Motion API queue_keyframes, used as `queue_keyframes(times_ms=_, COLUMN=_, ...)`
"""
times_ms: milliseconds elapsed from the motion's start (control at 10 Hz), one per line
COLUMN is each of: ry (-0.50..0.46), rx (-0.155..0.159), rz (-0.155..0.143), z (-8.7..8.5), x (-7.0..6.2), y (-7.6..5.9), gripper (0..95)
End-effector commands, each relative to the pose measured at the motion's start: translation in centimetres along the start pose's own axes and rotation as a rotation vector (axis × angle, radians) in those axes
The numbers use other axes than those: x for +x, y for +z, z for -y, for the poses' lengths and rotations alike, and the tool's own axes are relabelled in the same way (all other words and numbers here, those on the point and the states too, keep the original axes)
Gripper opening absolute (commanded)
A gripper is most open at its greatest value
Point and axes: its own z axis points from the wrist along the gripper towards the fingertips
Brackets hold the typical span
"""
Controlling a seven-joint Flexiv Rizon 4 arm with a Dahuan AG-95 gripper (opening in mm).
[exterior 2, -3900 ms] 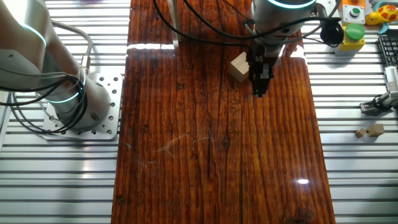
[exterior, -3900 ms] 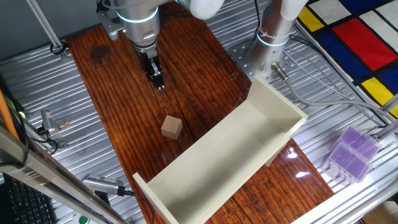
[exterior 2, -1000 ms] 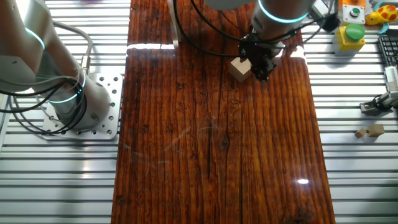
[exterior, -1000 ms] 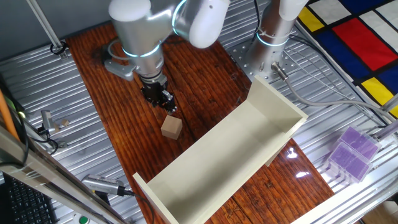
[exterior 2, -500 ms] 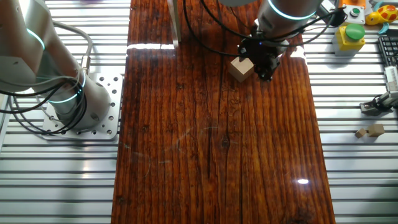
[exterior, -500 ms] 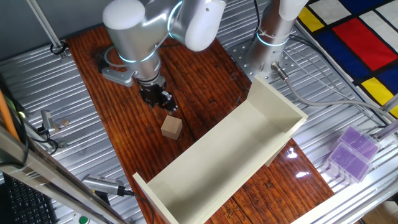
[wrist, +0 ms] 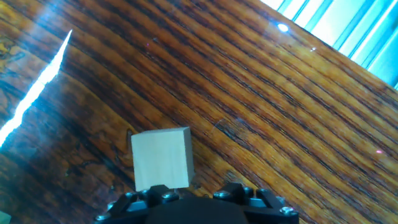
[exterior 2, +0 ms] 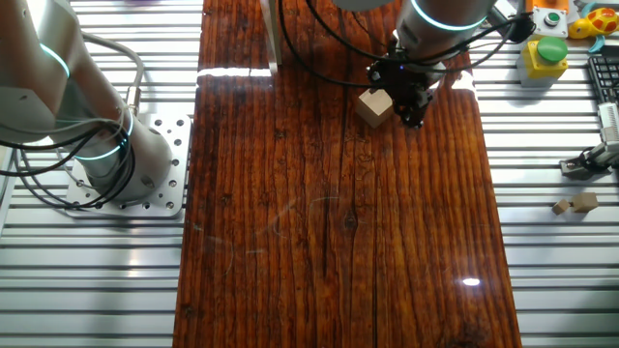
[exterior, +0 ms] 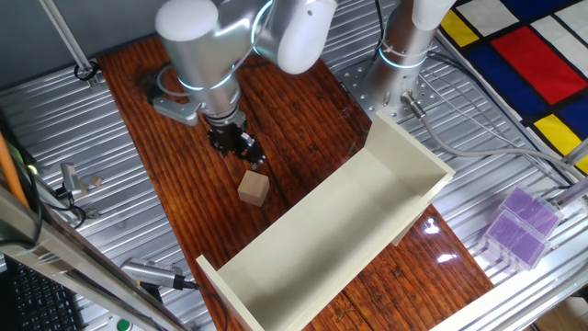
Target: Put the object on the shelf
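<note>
The object, a small light-tan wooden cube (exterior: 254, 188), rests on the dark wooden board, apart from the shelf. It also shows in the other fixed view (exterior 2: 374, 105) and in the hand view (wrist: 161, 158). The shelf (exterior: 349, 221) is a long cream-white trough lying diagonally at the board's right. My gripper (exterior: 254, 158) hangs almost straight down just beyond the cube, low over the board, its thin black fingers wide apart and holding nothing. In the other fixed view the gripper (exterior 2: 412, 118) is right beside the cube's right side. The hand view shows both black fingertips, apart, at its bottom edge.
A translucent purple box (exterior: 519, 225) lies right of the shelf on the metal table. A second arm's base (exterior: 404, 46) stands behind the shelf and also shows in the other fixed view (exterior 2: 106, 145). A green button box (exterior 2: 549, 53) and a small wooden piece (exterior 2: 580, 203) lie off the board.
My arm has moved a short way near the cube, come lower and turned its wrist. In the last half second it shifted only slightly. The cube has not moved.
</note>
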Motion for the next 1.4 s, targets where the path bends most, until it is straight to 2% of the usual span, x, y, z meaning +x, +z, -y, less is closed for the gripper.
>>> queue_keyframes(times_ms=100, ry=0.019, rx=0.005, rz=0.002, z=-0.9, x=-0.4, y=0.6, gripper=76.0)
queue_keyframes(times_ms=400, ry=0.037, rx=0.008, rz=0.006, z=-2.8, x=-1.4, y=2.3, gripper=76.0)
queue_keyframes(times_ms=700, ry=0.041, rx=0.009, rz=0.013, z=-3.1, x=-1.7, y=4.2, gripper=76.0)
queue_keyframes(times_ms=1100, ry=0.057, rx=0.015, rz=0.017, z=-3.7, x=-2.0, y=5.4, gripper=76.0)
queue_keyframes(times_ms=1200, ry=0.064, rx=0.021, rz=0.025, z=-3.8, x=-2.0, y=5.9, gripper=19.0)
queue_keyframes(times_ms=1300, ry=0.076, rx=0.021, rz=0.026, z=-3.8, x=-2.0, y=6.1, gripper=0.0)
queue_keyframes(times_ms=1400, ry=0.081, rx=0.021, rz=0.025, z=-3.8, x=-2.0, y=6.3, gripper=0.0)
